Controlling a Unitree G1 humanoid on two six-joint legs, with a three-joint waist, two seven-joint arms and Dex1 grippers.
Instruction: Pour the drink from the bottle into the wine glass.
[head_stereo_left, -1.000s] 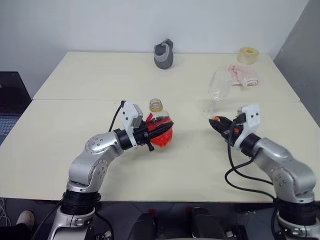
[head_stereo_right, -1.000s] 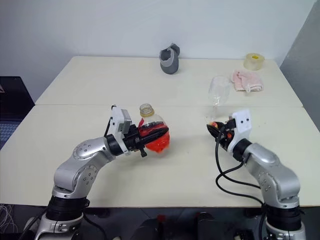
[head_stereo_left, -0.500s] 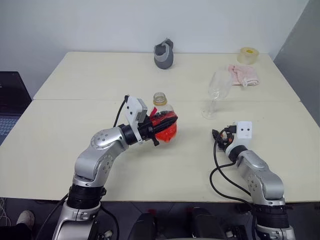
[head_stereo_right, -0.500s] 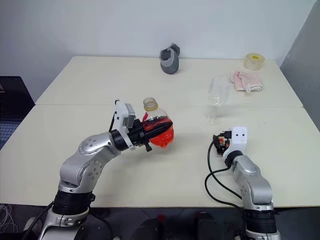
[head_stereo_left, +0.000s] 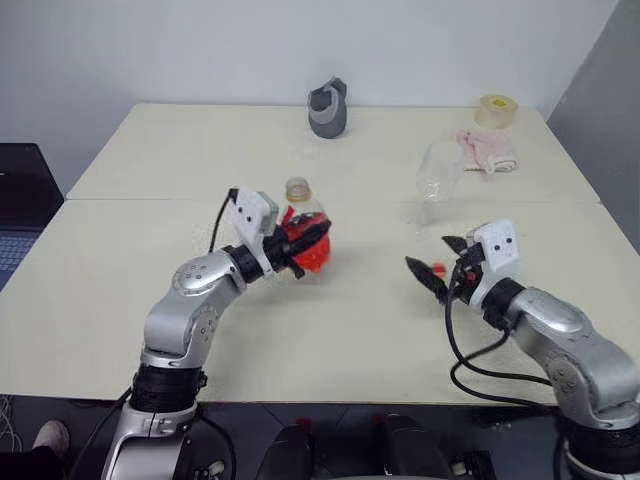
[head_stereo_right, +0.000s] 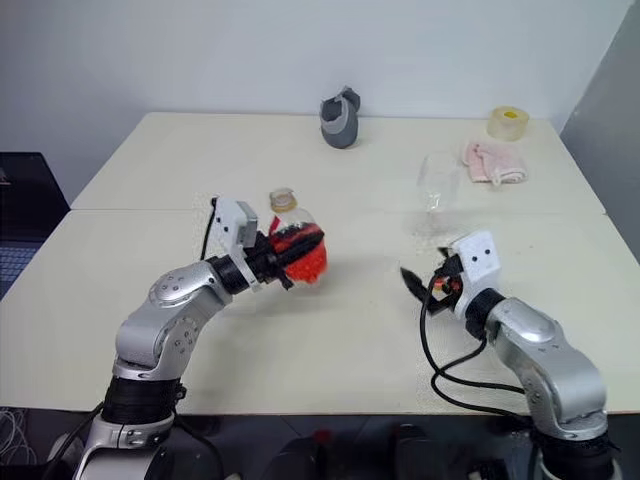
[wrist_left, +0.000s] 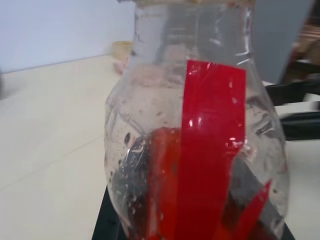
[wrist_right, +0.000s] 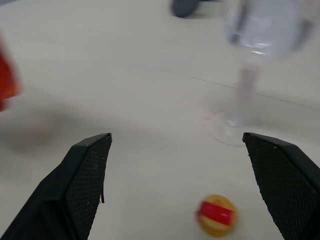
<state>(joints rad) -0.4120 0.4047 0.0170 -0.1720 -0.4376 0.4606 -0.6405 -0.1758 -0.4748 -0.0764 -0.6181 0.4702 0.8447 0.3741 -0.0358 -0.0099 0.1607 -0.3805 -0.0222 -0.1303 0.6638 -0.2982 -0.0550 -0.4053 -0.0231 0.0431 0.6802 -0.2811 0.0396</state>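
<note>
While the right tool (head_stereo_left: 432, 268) hangs with its two black fingers spread wide and empty above a small yellow-and-red cap (wrist_right: 216, 215) lying on the table (head_stereo_left: 330, 330), the left tool (head_stereo_left: 305, 250) is clenched around the bottle (head_stereo_left: 302, 228), which stands upright off the table with the drink (head_stereo_left: 316, 255) low inside. At about one o'clock from the right tool stands the wine glass (head_stereo_left: 436, 178). Farther off sit a pink cloth (head_stereo_left: 486, 148), a tape roll (head_stereo_left: 494, 110) and a grey jug-like object (head_stereo_left: 328, 108).

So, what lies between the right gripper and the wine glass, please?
A small yellow-and-red cap lies on the table between the open right gripper and the wine glass; the right wrist view shows it.
</note>
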